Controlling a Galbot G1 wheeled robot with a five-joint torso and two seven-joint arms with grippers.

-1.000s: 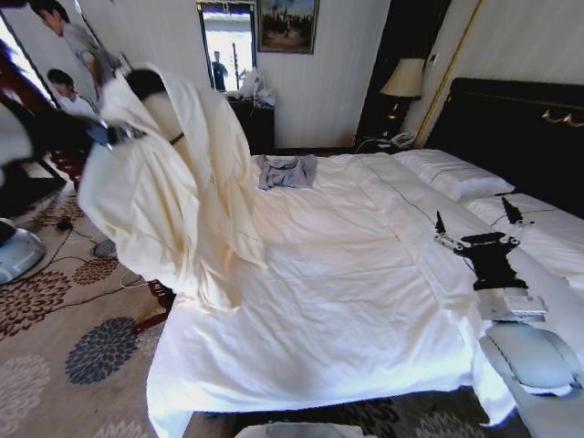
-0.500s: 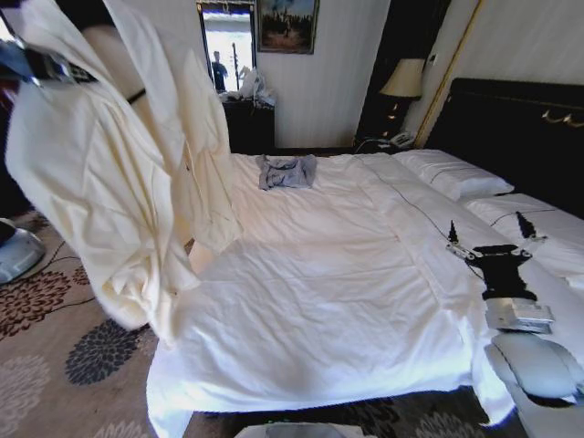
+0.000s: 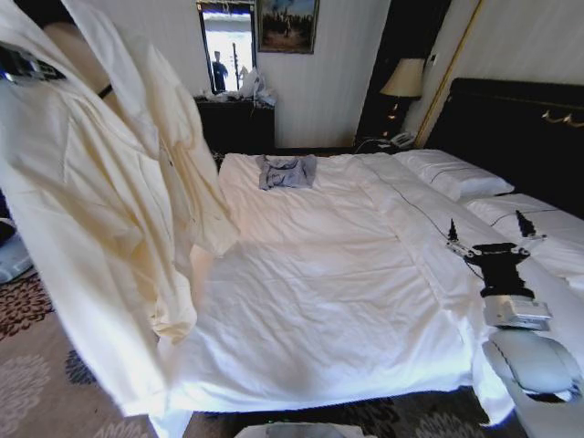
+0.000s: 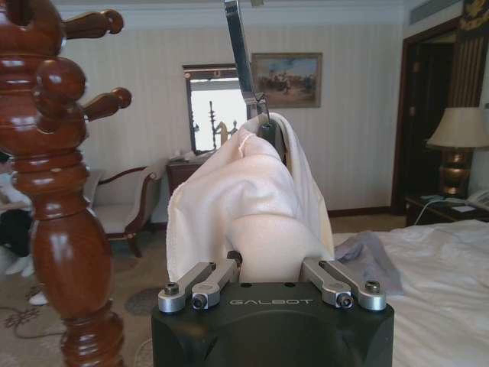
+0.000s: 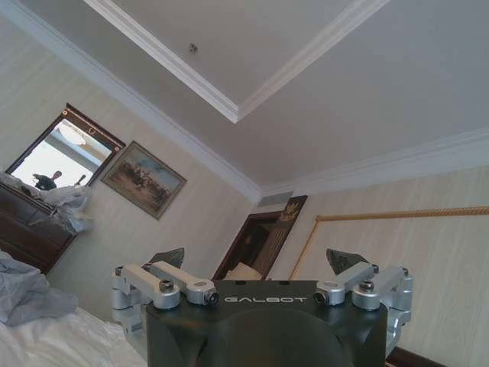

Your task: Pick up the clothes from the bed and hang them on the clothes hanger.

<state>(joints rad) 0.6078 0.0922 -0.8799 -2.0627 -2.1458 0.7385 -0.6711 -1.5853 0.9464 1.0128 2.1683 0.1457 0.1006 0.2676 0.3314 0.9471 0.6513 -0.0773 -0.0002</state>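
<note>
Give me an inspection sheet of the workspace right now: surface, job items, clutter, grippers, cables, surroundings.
Surface: bed with white duvet, wrinkled; white pillows by the dark headboard.
Job's things: cream top off the bed, hanging raised at the robot's left, draped on a black hanger with a metal hook.
Clutter: small grey-blue garment on the bed's far side.
Grippers: left gripper shut on the cream top; right gripper open, empty, above the bed's right edge.
Cables: dark cords on the carpet left of the bed, phone cord by the table lamp.
Surroundings: reddish wooden coat stand, table lamp, framed painting, floral carpet.
</note>
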